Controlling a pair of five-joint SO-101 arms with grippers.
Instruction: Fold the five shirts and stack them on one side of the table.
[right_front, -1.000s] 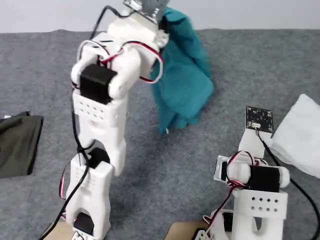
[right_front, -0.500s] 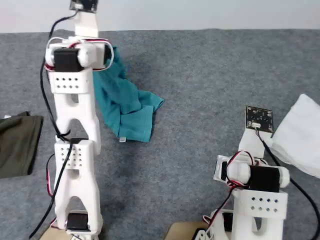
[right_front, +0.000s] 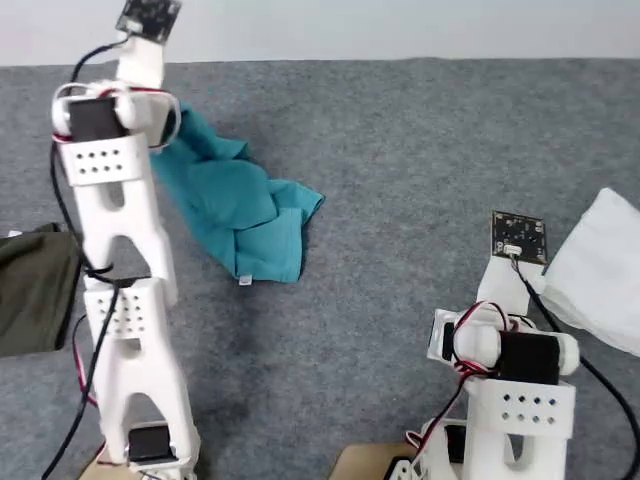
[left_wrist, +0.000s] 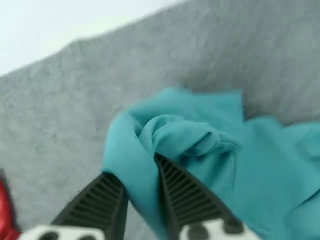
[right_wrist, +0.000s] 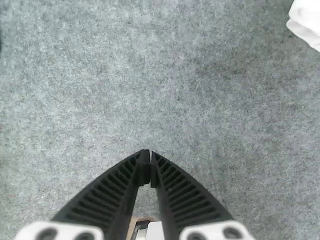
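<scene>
1. Softly crumpled, the teal shirt (right_front: 240, 215) is seen as a bunched heap of thin cloth on the far left part of the grey, felt-like table cover (right_front: 430, 150). A small pale tag is shown at its near hem.
2. A fold of that shirt is pinched between the ribbed black fingers of the left gripper (left_wrist: 134, 167), and the cloth is bulged out beyond the tips.
3. The right gripper (right_wrist: 148, 159) is pressed together, tip against tip, above bare grey cover.
4. A dark olive shirt (right_front: 35, 285) is laid flat at the left edge, just beside the white left arm (right_front: 115, 260). A white shirt (right_front: 600, 265) is laid at the right edge, near the right arm (right_front: 505, 370).
5. The teal heap's left part is hidden behind the left arm in the high view.
6. Bare cover is spread between the teal shirt and the white shirt. The table's far edge is met by a pale wall just beyond the teal heap.
</scene>
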